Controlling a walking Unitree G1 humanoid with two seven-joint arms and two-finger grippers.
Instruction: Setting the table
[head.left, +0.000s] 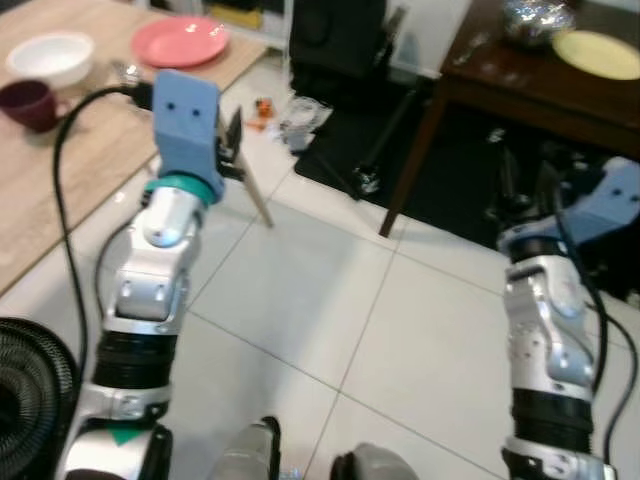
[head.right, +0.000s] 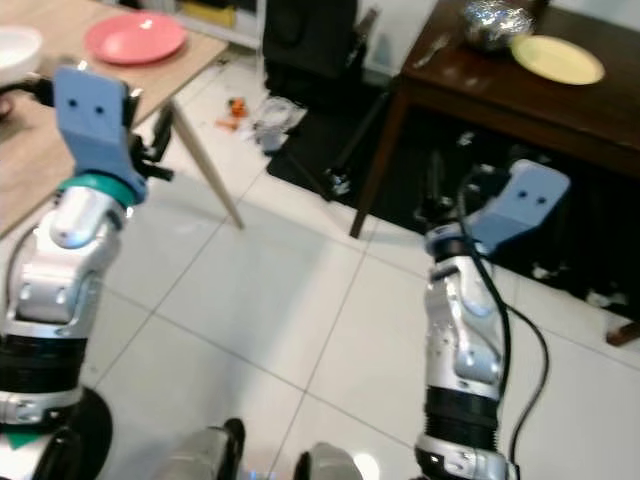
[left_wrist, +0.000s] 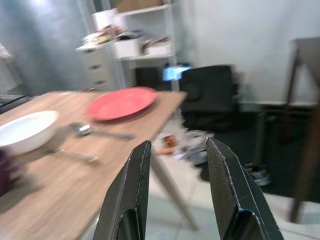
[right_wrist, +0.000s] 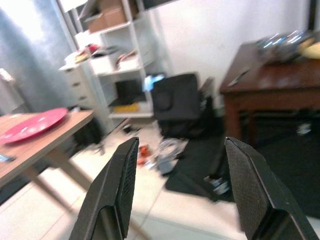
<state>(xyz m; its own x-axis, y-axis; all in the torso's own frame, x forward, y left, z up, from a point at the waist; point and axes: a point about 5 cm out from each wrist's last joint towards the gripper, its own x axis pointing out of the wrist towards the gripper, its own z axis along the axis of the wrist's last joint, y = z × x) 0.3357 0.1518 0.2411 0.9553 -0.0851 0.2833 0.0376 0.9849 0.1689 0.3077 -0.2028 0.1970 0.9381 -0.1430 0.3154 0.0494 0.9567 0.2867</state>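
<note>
My left gripper (left_wrist: 175, 190) is raised in front of me with its two black fingers spread apart and nothing between them. It points toward the corner of the light wooden worktop (head.left: 70, 190) on my left, which I judge puts it in position to reach the tableware once I step closer. My right gripper (right_wrist: 182, 195) is also spread wide and holds nothing. It is held up at about the same height, facing the open floor between the two tables, probably just carried clear of furniture as I move.

Beyond the left gripper, the pale worktop carries the pieces for the setting. A red plate (left_wrist: 121, 102) lies flat near the far corner. A white bowl (head.left: 50, 57) sits further in from it, and a dark maroon cup (head.left: 28, 103) stands just beside the bowl. Between bowl and plate lies what looks like a spoon (left_wrist: 100, 132) (the view is blurred, so I can't be certain of the cutlery).

To my right stands a dark wooden table (head.right: 500, 90), well apart from the pale one. On it rest a yellow plate (head.right: 556, 58) and, near it, a shiny silver object (head.right: 495, 20) I can't identify. The white tiled floor (head.left: 330, 300) lies between. Small clutter and a dark mat sit beyond it.

I judge the task is at an early stage, with nothing picked up yet.
</note>
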